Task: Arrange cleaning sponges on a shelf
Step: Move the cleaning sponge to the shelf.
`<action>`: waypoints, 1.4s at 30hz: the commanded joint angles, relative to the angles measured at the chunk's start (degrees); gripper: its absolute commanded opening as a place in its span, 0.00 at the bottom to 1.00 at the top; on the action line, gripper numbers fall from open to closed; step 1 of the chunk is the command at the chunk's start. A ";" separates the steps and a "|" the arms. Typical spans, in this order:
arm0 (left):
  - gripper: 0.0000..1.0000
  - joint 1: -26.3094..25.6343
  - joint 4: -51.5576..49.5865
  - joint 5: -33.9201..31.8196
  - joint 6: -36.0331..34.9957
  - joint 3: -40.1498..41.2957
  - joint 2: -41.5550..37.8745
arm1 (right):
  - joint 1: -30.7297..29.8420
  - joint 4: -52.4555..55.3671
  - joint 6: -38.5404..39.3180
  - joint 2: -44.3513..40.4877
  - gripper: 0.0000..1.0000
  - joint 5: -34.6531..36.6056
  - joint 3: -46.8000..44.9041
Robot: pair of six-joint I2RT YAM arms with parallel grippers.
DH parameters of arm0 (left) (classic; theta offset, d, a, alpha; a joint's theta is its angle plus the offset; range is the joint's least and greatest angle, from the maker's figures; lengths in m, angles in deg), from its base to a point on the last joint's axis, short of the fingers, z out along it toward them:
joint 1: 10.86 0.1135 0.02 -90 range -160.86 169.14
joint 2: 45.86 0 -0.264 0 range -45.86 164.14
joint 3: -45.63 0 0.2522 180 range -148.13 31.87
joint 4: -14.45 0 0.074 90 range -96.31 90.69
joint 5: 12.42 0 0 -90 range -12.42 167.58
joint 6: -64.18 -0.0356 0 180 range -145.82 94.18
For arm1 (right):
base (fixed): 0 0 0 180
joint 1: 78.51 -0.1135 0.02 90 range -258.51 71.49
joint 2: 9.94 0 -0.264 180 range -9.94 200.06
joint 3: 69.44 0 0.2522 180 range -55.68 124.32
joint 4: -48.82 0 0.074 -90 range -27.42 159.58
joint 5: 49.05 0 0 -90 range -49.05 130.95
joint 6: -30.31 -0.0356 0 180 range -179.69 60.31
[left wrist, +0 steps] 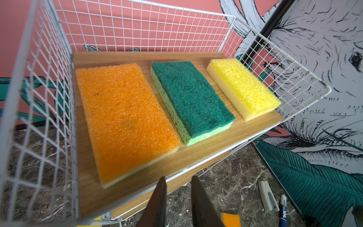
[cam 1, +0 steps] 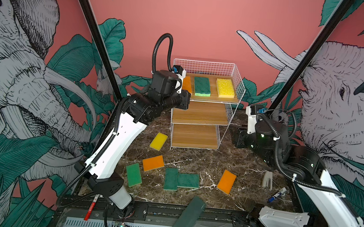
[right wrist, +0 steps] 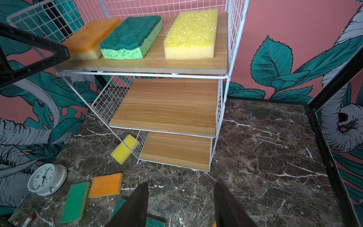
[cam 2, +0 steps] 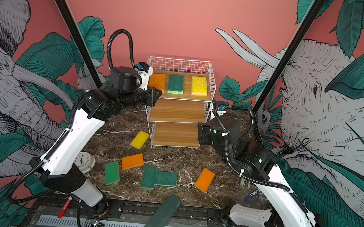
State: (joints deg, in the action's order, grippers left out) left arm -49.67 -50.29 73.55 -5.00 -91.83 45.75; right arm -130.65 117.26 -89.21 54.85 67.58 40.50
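Reaching left end effector (left wrist: 177, 198) fronts shelf (left wrist: 176, 157), empty.

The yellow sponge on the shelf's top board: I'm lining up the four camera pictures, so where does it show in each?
Top views: yellow sponge at the top board's right end, by the wire side of the shelf.
Left wrist: yellow sponge, upper right, farthest from the camera.
Right wrist: yellow sponge, upper middle.
Shared landmark: the green sponge next to it.

Three sponges (right wrist: 135, 37) on shelf (right wrist: 167, 108) top board — lower boards bare, claw (right wrist: 180, 204) parted, empty
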 commanded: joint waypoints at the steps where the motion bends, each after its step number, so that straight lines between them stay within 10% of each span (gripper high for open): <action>1: 0.25 -0.21 1.00 -0.97 0.80 -0.58 -0.16 | -0.32 -1.54 -0.97 -1.31 0.56 1.48 -0.55; 42: 0.25 -0.13 0.88 -7.49 2.25 1.58 0.01 | -0.33 -3.12 -1.60 -4.33 0.61 1.56 -3.01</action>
State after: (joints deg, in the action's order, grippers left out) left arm -49.67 -49.94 67.25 -3.71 -90.93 46.06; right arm -130.65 115.75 -90.37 51.25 68.02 38.18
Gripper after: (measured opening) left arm 0.250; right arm 0.607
